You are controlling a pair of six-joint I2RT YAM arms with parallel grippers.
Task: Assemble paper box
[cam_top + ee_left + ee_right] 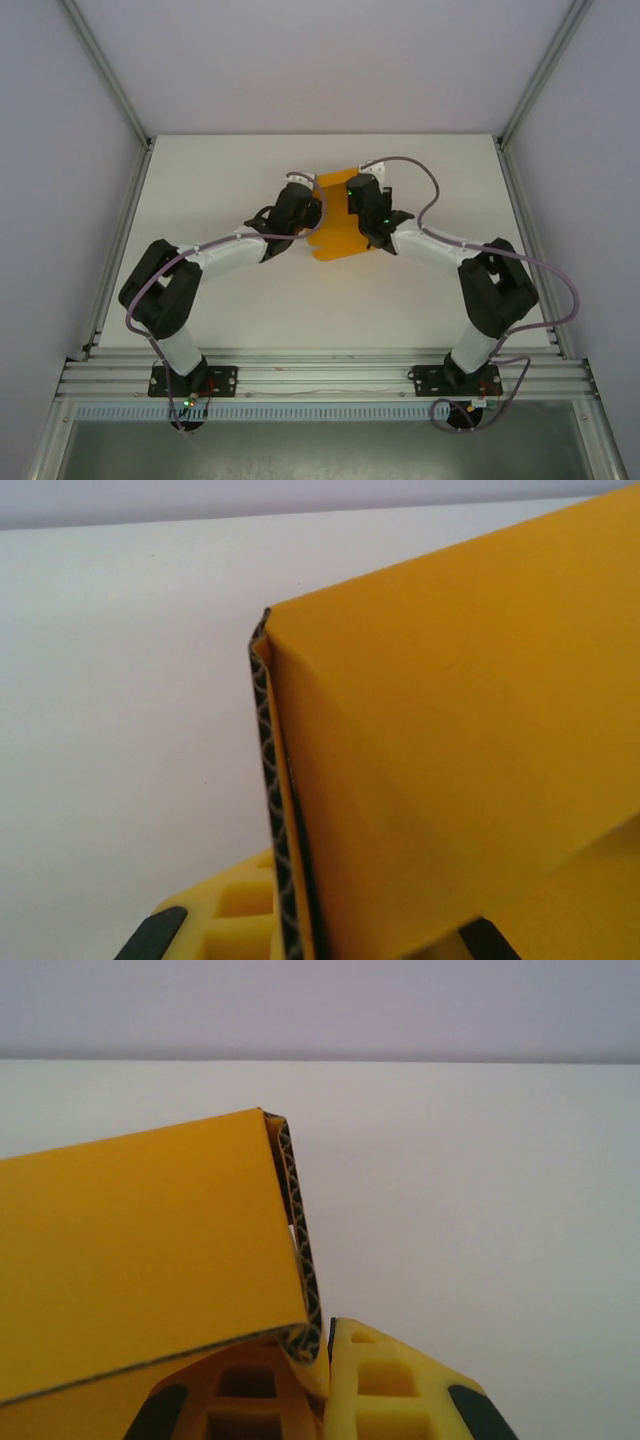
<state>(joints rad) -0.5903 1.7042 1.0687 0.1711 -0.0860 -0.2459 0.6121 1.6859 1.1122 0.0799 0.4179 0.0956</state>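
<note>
Left gripper (320, 935): closed on the paper box (450, 730). In the left wrist view, a folded edge of the card runs down between its yellow fingers (230, 915).
Right gripper (325, 1360): closed, pinching the lower corner of a doubled-over panel on the opposite side of the box. The corrugated cut edge of the card shows there.
Where the box is: in the top view it is held between the two grippers, over the middle of the white table (220, 170) and a little toward the far side. Whether its underside touches the table cannot be told.
Done so far: at least one panel on each gripped side is creased and folded over, so the card is no longer a flat sheet.
Left to do: it probably does not yet form a closed box. Walls need standing up and flaps tucking in.
Unclear: the full outline is hidden by the arms, so the number of folds remaining cannot be told.
</note>
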